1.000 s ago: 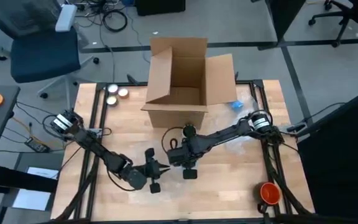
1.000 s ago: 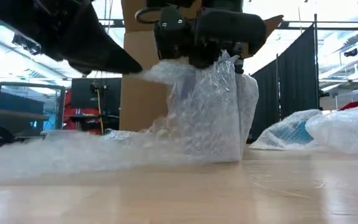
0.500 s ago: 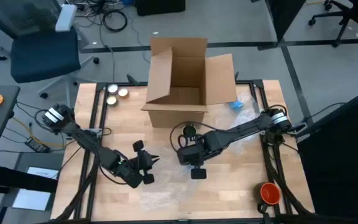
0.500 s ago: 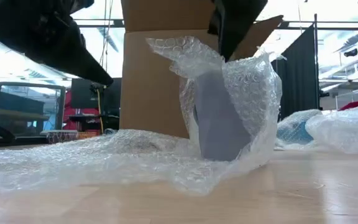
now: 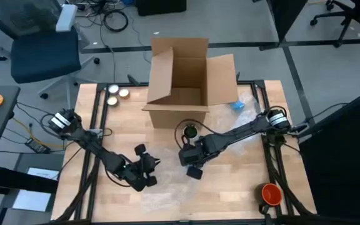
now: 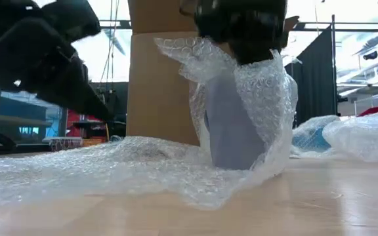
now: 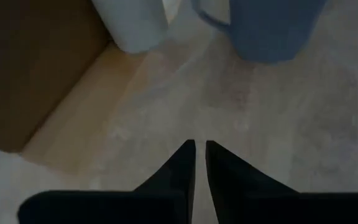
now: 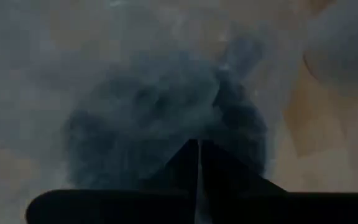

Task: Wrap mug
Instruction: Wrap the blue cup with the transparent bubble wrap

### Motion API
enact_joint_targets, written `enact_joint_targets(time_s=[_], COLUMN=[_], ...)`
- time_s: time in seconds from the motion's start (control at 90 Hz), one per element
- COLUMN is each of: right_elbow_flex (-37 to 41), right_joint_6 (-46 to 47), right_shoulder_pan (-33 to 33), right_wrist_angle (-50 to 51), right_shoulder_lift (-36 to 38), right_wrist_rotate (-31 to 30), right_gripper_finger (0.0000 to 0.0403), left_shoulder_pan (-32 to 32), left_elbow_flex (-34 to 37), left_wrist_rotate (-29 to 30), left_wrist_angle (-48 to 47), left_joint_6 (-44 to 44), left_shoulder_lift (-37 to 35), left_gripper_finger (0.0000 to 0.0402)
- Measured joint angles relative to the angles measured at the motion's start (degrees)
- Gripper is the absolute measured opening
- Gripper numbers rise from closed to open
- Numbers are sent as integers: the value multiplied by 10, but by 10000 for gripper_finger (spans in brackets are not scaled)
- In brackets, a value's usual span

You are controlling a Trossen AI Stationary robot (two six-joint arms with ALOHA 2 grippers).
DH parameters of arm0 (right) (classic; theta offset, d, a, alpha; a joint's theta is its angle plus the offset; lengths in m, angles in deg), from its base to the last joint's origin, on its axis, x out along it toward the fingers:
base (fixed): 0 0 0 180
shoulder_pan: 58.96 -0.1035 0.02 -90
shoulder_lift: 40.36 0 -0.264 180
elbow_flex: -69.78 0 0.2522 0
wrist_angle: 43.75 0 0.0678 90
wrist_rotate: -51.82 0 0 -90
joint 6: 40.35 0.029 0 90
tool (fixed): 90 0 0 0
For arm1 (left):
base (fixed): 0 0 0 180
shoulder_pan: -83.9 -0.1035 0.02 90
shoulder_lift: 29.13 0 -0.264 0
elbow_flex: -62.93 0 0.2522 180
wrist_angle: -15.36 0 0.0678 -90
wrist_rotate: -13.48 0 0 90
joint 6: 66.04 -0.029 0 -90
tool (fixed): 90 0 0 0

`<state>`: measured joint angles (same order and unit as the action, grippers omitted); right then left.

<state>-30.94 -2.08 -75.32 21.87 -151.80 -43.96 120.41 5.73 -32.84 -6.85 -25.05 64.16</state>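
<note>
Both arms have shifted slightly: the right pincer (image 6: pixel 241 29) has dropped back over the mug (image 6: pixel 231 131), fingers shut on nothing (tips just above the wrap). Left pincer (image 7: pixel 199 152), closed and empty, hovers beside it. Bubble wrap (image 6: pixel 143 164) half-covers the mug mid-bench (image 5: pixel 242 181); tucking remains.

Even overhead light, low view backlit (glaring windows); wrist views blurred
</note>
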Motion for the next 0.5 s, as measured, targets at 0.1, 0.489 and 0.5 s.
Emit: enact_joint_targets(time_s=[0.1,0.489,0.5], right_elbow_flex=[24,-63,-68], right_joint_6=[12,-49,-49], right_shoulder_pan=[3,4,3], right_wrist_angle=[-22,53,59], right_shoulder_lift=[1,-1,-1], right_wrist_rotate=[14,34,31], right_gripper_finger=[0,2,3], left_shoulder_pan=[-9,-48,-48], left_elbow_flex=[0,0,0], left_wrist_rotate=[-39,-108,-108], left_wrist_angle=[3,2,3], left_joint_6=[2,17,17], left_shoulder_lift=[14,39,39], left_gripper_finger=[23,23,23])
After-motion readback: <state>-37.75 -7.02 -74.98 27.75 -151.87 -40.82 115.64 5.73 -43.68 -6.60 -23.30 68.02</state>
